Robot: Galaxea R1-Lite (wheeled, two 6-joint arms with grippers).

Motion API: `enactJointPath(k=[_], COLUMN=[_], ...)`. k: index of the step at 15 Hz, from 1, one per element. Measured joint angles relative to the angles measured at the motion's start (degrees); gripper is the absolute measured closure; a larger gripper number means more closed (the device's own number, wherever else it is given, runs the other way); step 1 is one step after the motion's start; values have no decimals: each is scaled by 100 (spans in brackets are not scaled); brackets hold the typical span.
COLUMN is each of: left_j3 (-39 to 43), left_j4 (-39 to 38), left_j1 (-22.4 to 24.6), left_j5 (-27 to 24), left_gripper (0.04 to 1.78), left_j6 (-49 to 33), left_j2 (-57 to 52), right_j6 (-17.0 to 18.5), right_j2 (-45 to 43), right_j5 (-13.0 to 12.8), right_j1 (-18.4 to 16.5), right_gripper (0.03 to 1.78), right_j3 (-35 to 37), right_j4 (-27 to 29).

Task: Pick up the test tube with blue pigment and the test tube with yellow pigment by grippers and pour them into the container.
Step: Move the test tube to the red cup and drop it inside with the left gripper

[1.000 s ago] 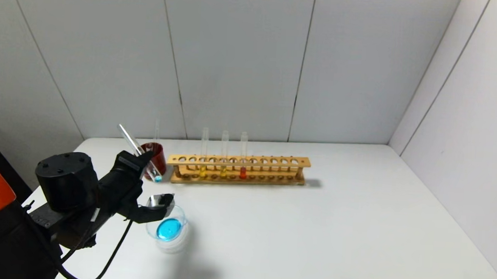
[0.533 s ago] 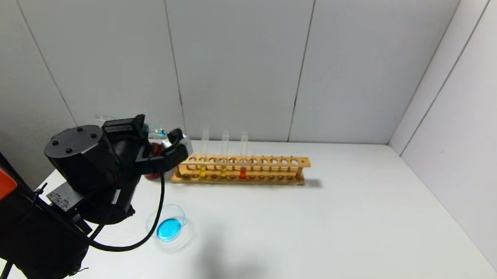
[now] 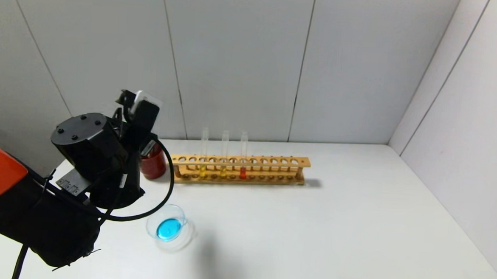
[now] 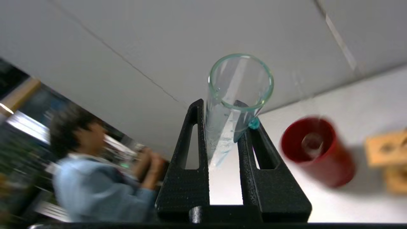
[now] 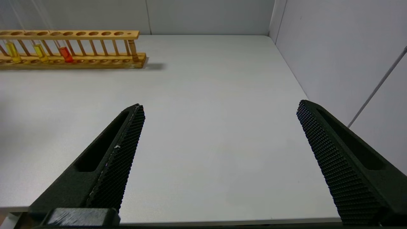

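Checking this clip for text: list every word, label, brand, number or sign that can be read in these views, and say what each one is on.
None can be read in any view.
The emptied test tube in the left claw shows only faint, unreadable marks on the glass.
The wooden rack, red cup, glass container and wall panels show no lettering.

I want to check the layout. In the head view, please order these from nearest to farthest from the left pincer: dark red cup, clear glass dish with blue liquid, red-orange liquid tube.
1. Dark red cup, just below the left pincer.
2. Clear glass dish with blue liquid, nearer the robot.
3. Red-orange liquid tube, in the wooden rack to the right.
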Motion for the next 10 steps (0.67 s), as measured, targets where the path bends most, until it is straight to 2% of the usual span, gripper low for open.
enactJointPath(k=[4, 6, 10], left_j3=[-76, -130, -599], left_j4=[226, 829, 2389], left_j1=[500, 607, 913], left_j5=[-60, -187, -957], left_gripper=[151, 151, 151], left_j6=[-1230, -1893, -3593], left_j2=[-63, -127, -347], right_j6=[2, 0, 0], right_j2=[0, 0, 0], right_j5=[-2, 0, -2], right_j1=[0, 0, 0], right_gripper=[6, 6, 6], right_j3=[0, 0, 0], right_j4=[0, 0, 0])
